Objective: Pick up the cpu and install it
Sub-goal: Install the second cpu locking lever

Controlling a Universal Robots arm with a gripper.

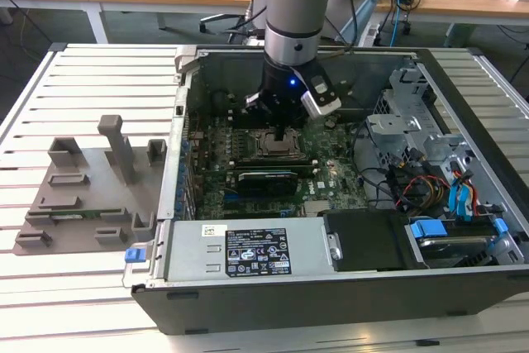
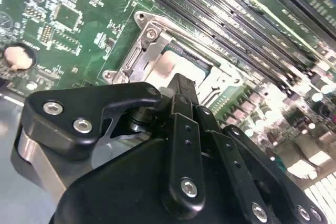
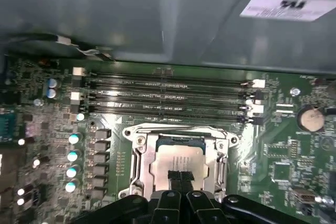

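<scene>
The cpu (image 3: 177, 157) is a silvery-white square plate lying flat inside the silver socket frame (image 3: 137, 157) on the green motherboard. It also shows pale under the fingertips in the second wrist view (image 2: 166, 70). My gripper (image 3: 180, 177) hangs straight over the chip's middle, its two black fingertips pressed together and at or just above the top plate. I cannot tell whether they touch it. In the exterior view the gripper (image 1: 285, 133) reaches down into the open computer case over the socket frame (image 1: 266, 150).
Memory slots (image 3: 168, 95) run along one side of the socket. A coin battery (image 3: 311, 119) sits on the board. A power supply (image 1: 248, 250), drive cage (image 1: 413, 126) and cables crowd the case. A grey tray with upright blocks (image 1: 91, 192) lies at the exterior view's left.
</scene>
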